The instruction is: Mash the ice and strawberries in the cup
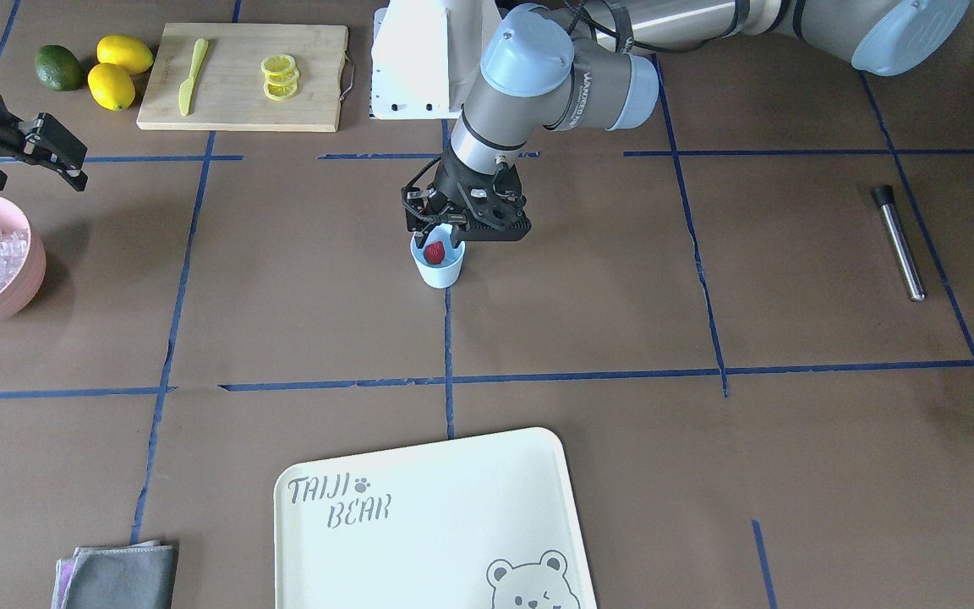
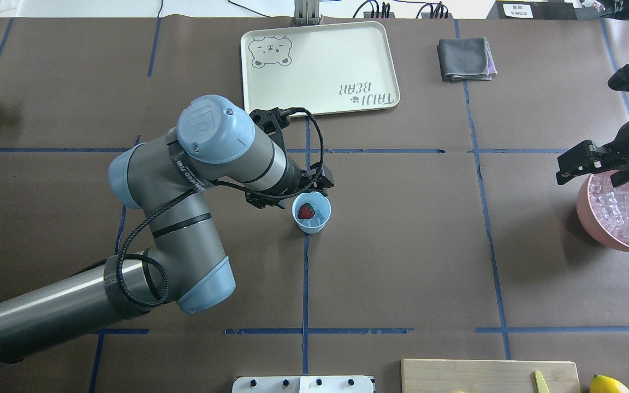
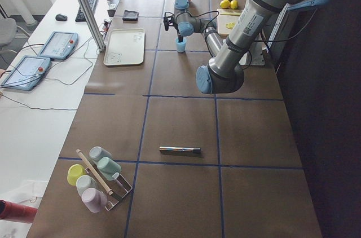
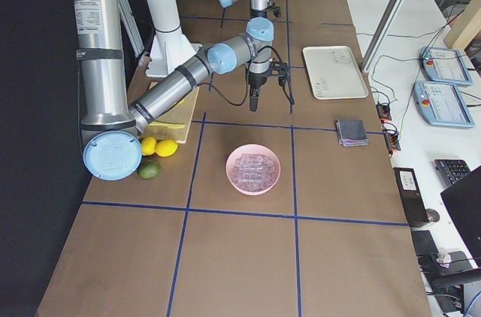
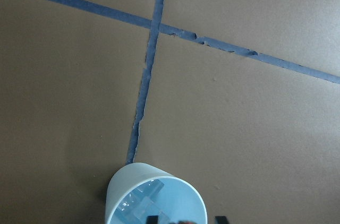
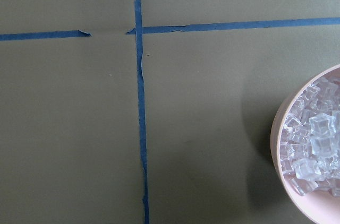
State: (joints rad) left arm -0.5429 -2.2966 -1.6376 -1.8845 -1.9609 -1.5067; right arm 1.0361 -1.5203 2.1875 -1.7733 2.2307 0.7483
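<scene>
A: Cup (image 1: 439, 269)?
B: Upright on a blue tape line. One strawberry (image 1: 435, 251) inside it, ice (image 2: 319, 214) beside and under the berry.

A: Left gripper (image 1: 440, 240)?
B: Directly above the cup, pointing down, tips at rim height. Wrist view: two dark fingertips (image 5: 154, 218) at the frame's bottom edge, apart, with a sliver of red between them and a gap on each side. Jaws spread, gripping nothing.

A: Right gripper (image 1: 73, 169)?
B: Well apart from the cup, on the robot's right. It hangs over bare table on the cup side of the pink bowl (image 1: 26, 279), which holds more ice. Fingers look parted, nothing between them.

A: Anything else near the cup?
B: Nothing near. Metal rod (image 1: 900, 245) with a black end lies flat, well apart on the robot's left. Pale tray (image 1: 419, 524) lies past the cup, away from the robot
</scene>
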